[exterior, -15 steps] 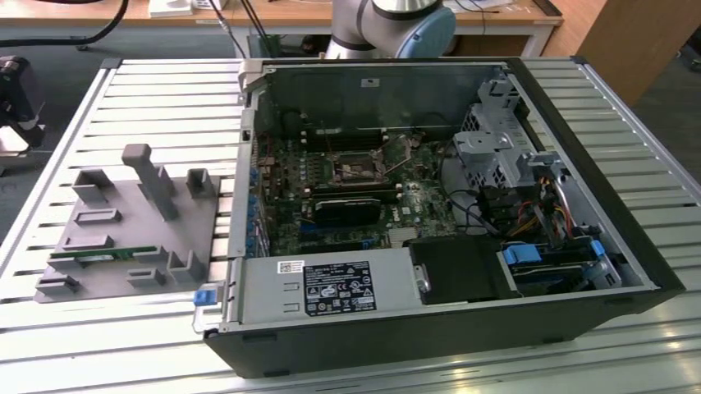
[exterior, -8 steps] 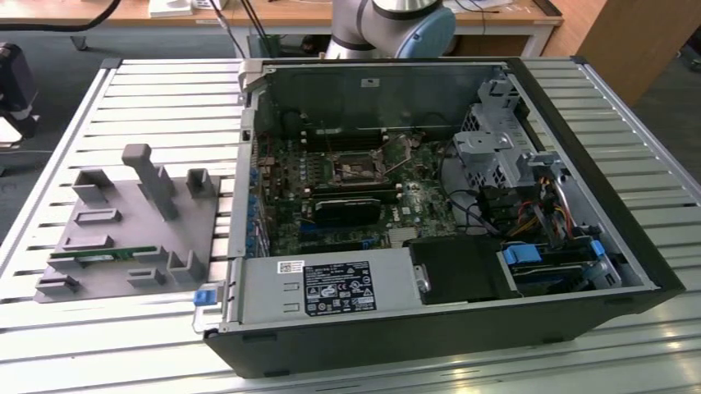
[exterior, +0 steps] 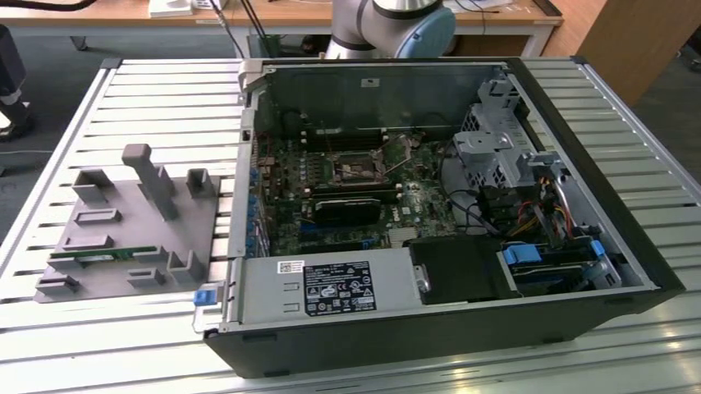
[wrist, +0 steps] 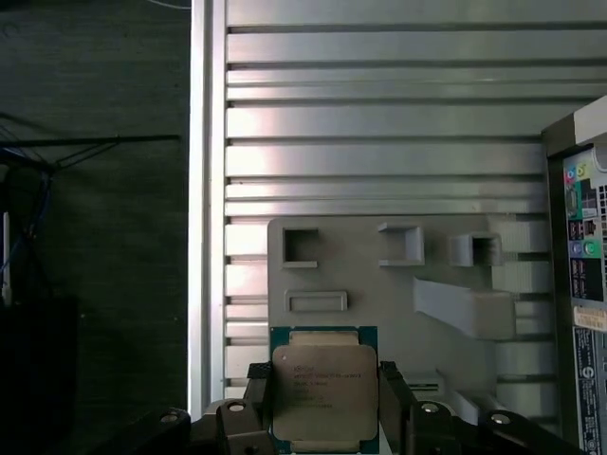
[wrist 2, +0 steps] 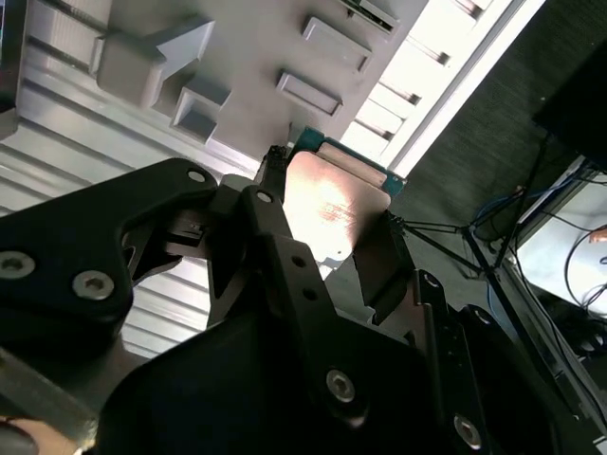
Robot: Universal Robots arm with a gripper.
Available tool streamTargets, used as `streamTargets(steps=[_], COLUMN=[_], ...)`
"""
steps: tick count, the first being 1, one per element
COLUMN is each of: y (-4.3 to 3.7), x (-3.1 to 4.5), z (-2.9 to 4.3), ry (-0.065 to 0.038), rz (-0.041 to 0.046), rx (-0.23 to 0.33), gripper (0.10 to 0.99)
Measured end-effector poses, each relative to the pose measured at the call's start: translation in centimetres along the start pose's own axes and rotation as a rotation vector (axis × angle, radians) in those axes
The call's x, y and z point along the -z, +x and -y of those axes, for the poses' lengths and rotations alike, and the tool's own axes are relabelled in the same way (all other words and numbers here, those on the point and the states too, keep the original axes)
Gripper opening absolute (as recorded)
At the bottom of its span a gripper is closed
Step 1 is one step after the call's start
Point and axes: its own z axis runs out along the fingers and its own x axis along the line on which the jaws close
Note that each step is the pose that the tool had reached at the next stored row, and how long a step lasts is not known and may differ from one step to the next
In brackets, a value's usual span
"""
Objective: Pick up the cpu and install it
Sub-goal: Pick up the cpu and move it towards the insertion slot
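Observation:
The cpu (wrist: 324, 384), a flat square chip with a silver top and a green edge, sits between the black fingers (wrist: 394, 396) of my gripper (wrist: 324, 406), which is shut on it. In the second wrist view the cpu (wrist 2: 332, 201) shows its shiny top, clamped on two opposite sides by the gripper (wrist 2: 327, 232). It hangs well above the grey holder plate (wrist: 379, 275), over the plate's edge. In the exterior view the open computer case (exterior: 613, 222) lies on the table with the motherboard's square socket (exterior: 356, 170) bare near its middle.
The grey holder plate (exterior: 121, 222) lies at the exterior view's left of the case and carries a green memory stick (exterior: 104, 257). A black heatsink block (exterior: 345, 207) sits below the socket. Drive cages and cables (exterior: 526, 205) fill the case's right side. The slatted metal table (exterior: 164, 90) ends at a rail (wrist: 204, 190).

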Motion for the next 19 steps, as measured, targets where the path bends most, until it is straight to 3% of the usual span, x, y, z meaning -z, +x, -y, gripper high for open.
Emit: streamTargets(steps=[9, 15, 19], y=[0.02, -0.20, -1.28], x=[1.93, 2.17, 2.16], z=[-0.24, -0.27, -0.30], ry=[0.000, 0.000, 0.000], rz=[0.0000, -0.0001, 0.0000], rx=[0.000, 0.000, 0.000], gripper=[0.537, 0.537, 0.537])
